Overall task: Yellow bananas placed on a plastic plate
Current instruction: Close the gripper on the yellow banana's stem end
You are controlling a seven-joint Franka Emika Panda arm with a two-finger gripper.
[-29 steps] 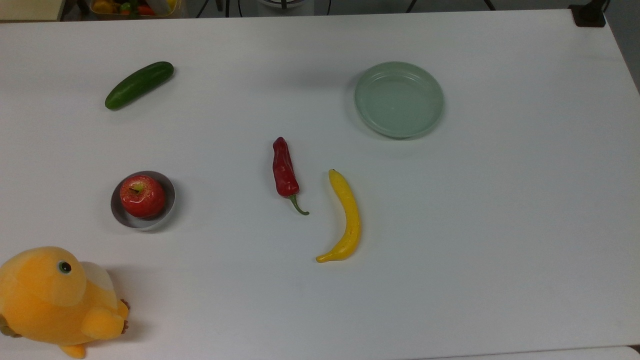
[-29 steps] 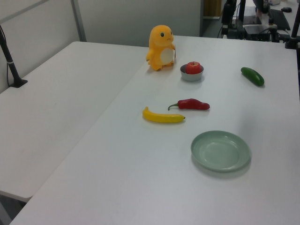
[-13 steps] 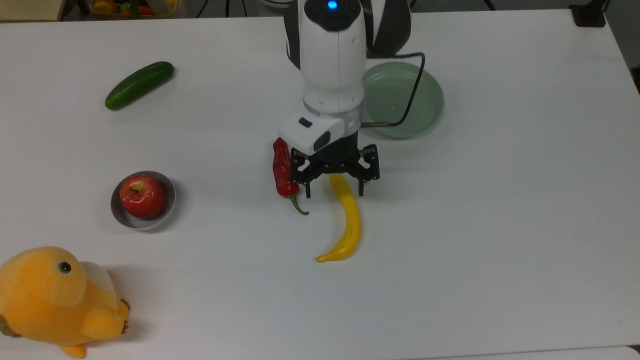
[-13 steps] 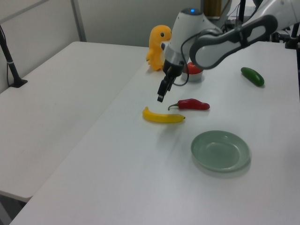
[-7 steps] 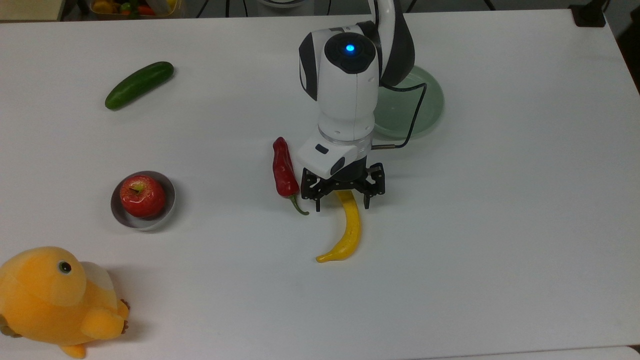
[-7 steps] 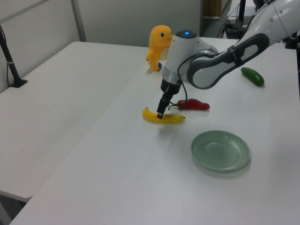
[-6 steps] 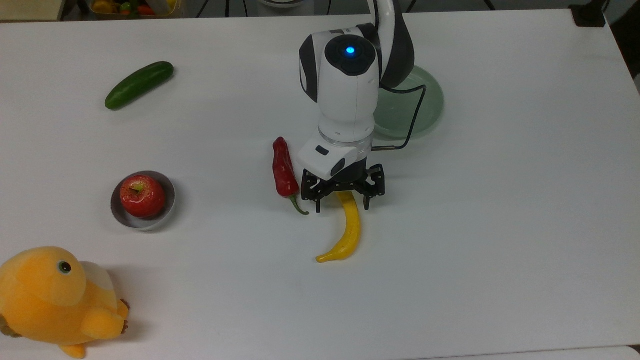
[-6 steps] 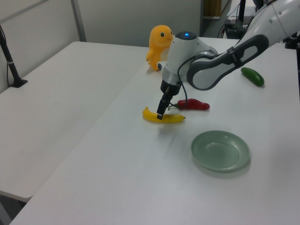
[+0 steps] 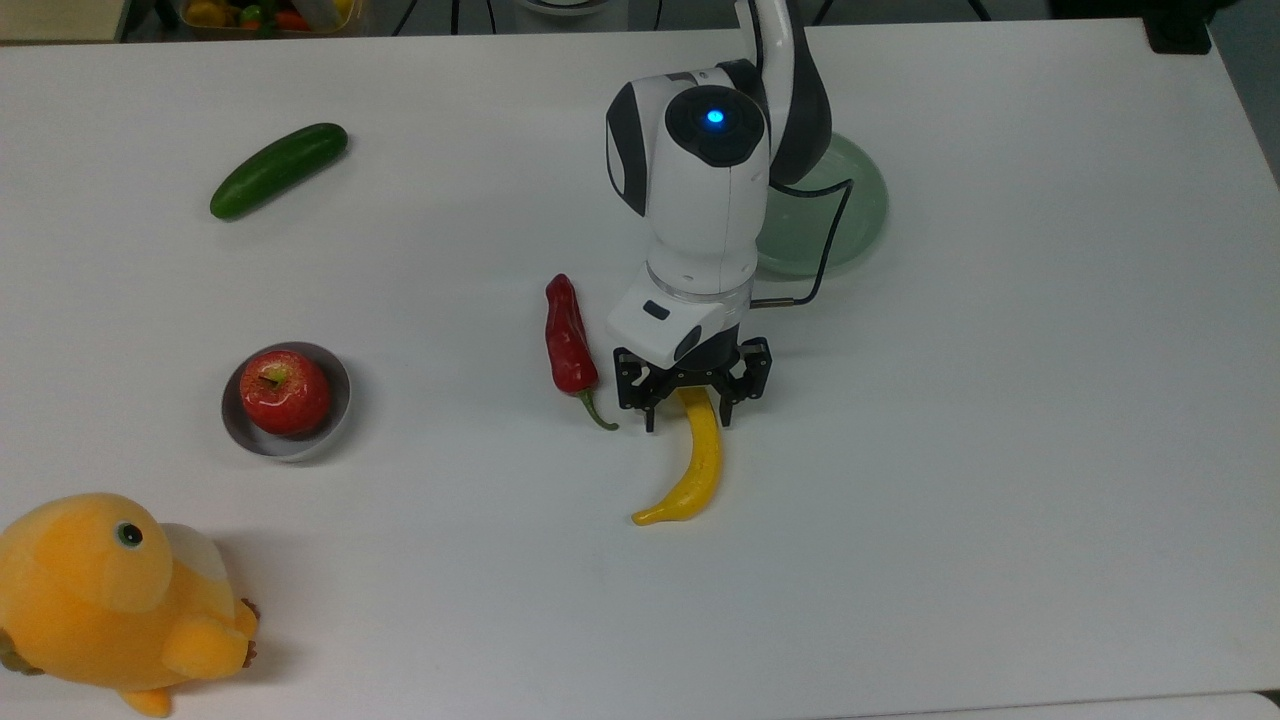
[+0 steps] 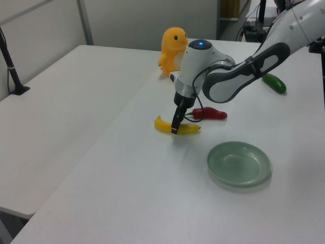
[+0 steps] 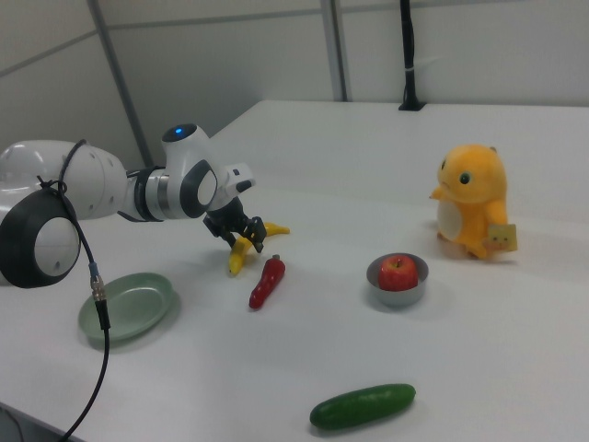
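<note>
The yellow banana (image 9: 702, 468) lies on the white table, its far end hidden under my gripper (image 9: 688, 421). The gripper is closing and low over the table, one finger on each side of the banana's upper half, with gaps between fingers and fruit. In the left view the gripper (image 10: 175, 128) comes down onto the banana (image 10: 188, 129). The right view has the gripper (image 11: 247, 242) over the banana (image 11: 239, 257). The pale green plastic plate (image 9: 858, 205) is empty and lies beyond the arm, partly hidden by it; the whole plate (image 10: 238, 163) appears in the left view.
A red chili pepper (image 9: 568, 340) lies close to the gripper on the top view's left. Farther to the top view's left are a red apple in a grey bowl (image 9: 336, 368), a green cucumber (image 9: 278, 170) and an orange plush toy (image 9: 110, 595).
The arm entered over the plate, moved toward the banana and came down. Over the last half second the gripper sank lower along the banana and began to close.
</note>
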